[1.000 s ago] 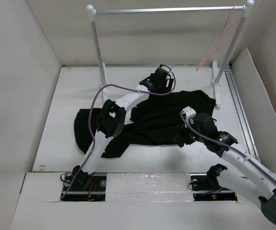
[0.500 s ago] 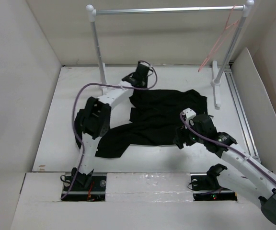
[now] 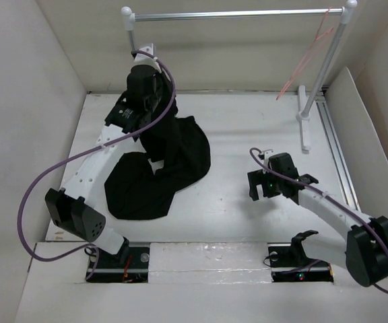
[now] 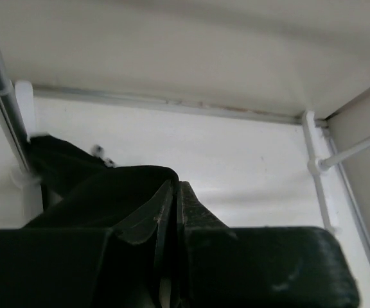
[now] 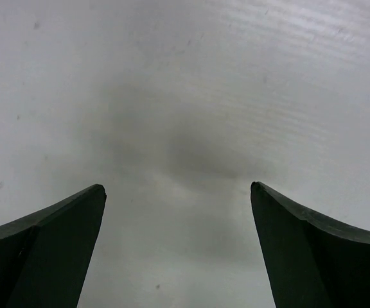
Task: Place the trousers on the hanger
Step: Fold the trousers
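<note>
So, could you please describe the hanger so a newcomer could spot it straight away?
Find the silver rail across the back of the table. The hanger dangles from its right end, beside the white post: the only thin pinkish-red wire thing there.

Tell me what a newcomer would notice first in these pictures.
The big black trousers stand out. The left gripper is shut on one end and holds it up at the back left, near the left end of the silver rail, while the rest pools on the white table. Next comes the thin pinkish-red hanger, dangling from the rail's right end. The right gripper hovers open over the table at the right.
</note>
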You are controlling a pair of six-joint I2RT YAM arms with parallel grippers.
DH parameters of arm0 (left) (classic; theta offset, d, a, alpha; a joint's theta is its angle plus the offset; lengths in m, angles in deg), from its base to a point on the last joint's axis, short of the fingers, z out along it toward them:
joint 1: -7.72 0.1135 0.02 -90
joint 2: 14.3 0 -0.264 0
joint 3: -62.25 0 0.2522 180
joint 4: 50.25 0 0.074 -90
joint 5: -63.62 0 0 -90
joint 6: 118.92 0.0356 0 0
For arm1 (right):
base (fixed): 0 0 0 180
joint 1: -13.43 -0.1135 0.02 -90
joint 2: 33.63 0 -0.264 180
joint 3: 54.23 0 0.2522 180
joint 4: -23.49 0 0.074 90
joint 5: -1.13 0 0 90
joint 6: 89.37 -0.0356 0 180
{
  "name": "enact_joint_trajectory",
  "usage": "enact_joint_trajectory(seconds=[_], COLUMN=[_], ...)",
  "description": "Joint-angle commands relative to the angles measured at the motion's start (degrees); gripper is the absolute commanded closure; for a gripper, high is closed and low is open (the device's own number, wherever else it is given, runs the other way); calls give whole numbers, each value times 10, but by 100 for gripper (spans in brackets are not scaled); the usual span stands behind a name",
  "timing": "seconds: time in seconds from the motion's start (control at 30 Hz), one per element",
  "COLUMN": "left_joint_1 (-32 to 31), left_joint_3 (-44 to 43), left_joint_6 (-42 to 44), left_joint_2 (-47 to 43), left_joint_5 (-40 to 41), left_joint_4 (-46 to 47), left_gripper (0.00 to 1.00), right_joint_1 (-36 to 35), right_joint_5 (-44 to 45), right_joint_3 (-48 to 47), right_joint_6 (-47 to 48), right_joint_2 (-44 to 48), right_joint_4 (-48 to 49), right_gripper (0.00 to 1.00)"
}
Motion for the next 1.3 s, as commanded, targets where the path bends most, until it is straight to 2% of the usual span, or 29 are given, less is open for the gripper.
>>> enact_joint_trajectory(seconds=[0.0, 0.03, 0.1, 0.2, 0.3, 0.37, 0.4, 0.5, 0.6, 0.67, 0.7, 0.73, 0.77, 0.8, 0.83, 0.87, 0.97, 1.0, 1.03, 1.1, 1.13, 1.17, 1.23, 1.27], left_joint_1=[-3, -3, -3, -3, -3, -3, 3, 3, 9, 9, 21, 28, 37, 46, 66, 75, 98, 98, 98, 98, 91, 83, 54, 47], left_joint_3=[47, 52, 66, 107, 180, 218, 266, 301, 336, 350, 353, 354, 356, 357, 360, 360, 339, 327, 318, 275, 260, 223, 180, 137], left_joint_6=[-23, -24, -27, -41, -53, -64, -70, -72, -68, -62, -59, -56, -51, -47, -44, -33, -25, -24, -25, -39, -46, -49, -53, -59], left_joint_2=[25, 21, 7, -30, -94, -137, -158, -178, -198, -206, -208, -209, -209, -208, -206, -205, -176, -164, -138, -105, -87, -45, 27, 55], left_joint_5=[-20, -17, -13, 12, 53, 82, 91, 98, 100, 105, 102, 98, 92, 74, 65, 47, 24, 13, 0, -39, -47, -53, -69, -77], left_joint_4=[-24, -23, -35, -61, -71, -77, -79, -89, -91, -91, -90, -86, -83, -81, -69, -62, -41, -35, -19, -1, 11, 15, 18, 13], left_gripper=[100, 100, 100, 100, 100, 100, 100, 100, 100, 100, 100, 100, 100, 100, 100, 100, 100, 100, 100, 100, 100, 100, 100, 100], right_joint_1=[48, 48, 48, 26, -22, -45, -52, -52, -66, -84, -90, -90, -97, -97, -102, -95, -70, -51, -39, -18, 8, 22, 58, 70], right_joint_5=[-42, -82, -107, -124, -114, -118, -127, -142, -167, -153, -150, -133, -118, -97, -58, -43, -36, -28, -3, 26, 53, 58, 55, 48], right_joint_3=[-36, -41, -60, -115, -209, -280, -318, -365, -396, -427, -437, -447, -449, -421, -395, -329, -213, -178, -121, -77, -52, -45, -28, -21], right_joint_6=[18, 19, 10, 2, 6, -2, -33, -80, -121, -129, -127, -126, -124, -121, -118, -124, -132, -132, -124, -117, -110, -106, -103, -104], right_joint_2=[-40, -54, -103, -197, -269, -354, -435, -484, -547, -573, -580, -585, -570, -549, -522, -457, -332, -233, -182, -78, 16, 60, 160, 184], right_joint_4=[123, 152, 229, 260, 272, 286, 298, 320, 367, 353, 343, 324, 298, 295, 295, 296, 287, 271, 211, 145, 108, 36, -31, -99], right_gripper=[0, 0, 0, 0, 0, 0, 0, 0, 5, 28, 47, 86, 96, 100, 100, 100, 100, 100, 100, 100, 100, 100, 100, 100])
